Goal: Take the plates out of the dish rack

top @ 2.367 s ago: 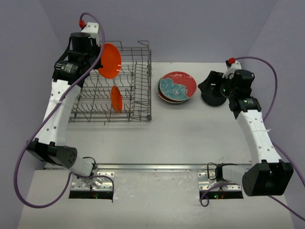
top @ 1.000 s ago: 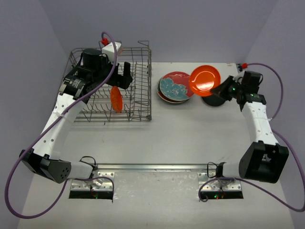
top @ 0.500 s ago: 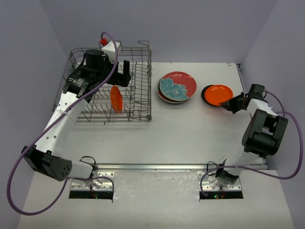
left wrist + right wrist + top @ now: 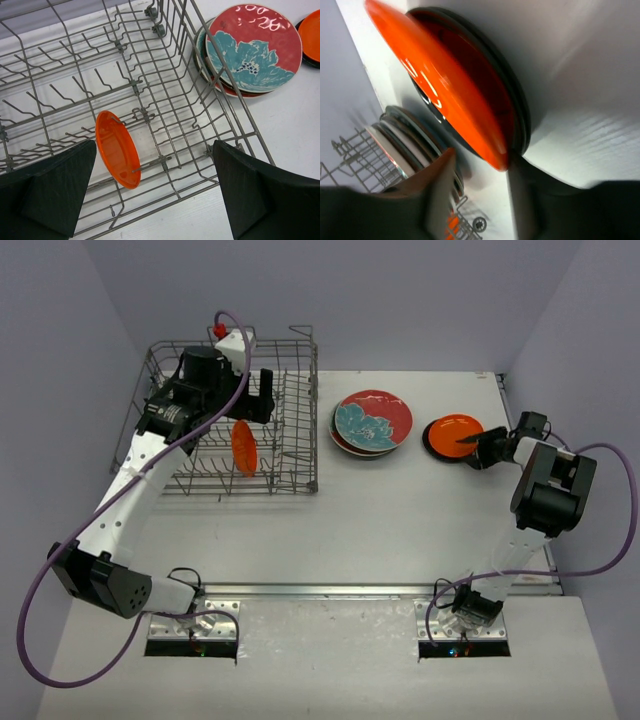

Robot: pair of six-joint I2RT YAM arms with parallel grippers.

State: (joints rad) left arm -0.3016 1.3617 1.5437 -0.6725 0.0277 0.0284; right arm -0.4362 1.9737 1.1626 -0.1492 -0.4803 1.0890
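The left pincer (image 4: 155, 192) is hovering over the rack (image 4: 290, 440), spread wide and holding nothing, with the small orange plate (image 4: 117, 149) standing on edge below it. I'd say it should be coming straight down, taking the top rim and lifting clear of the wires. Right of the rack, the right pincer (image 4: 488, 448) is sitting at the rim of the second orange plate (image 4: 452, 431) tilted over the black plate (image 4: 517, 107); gripping or released, I cannot tell.

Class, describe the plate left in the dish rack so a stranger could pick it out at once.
Find the grey wire dish rack at the left of the table. One small orange plate stands on edge between its tines, the only dish inside. Its orange twin is tilted over a black plate at the right.
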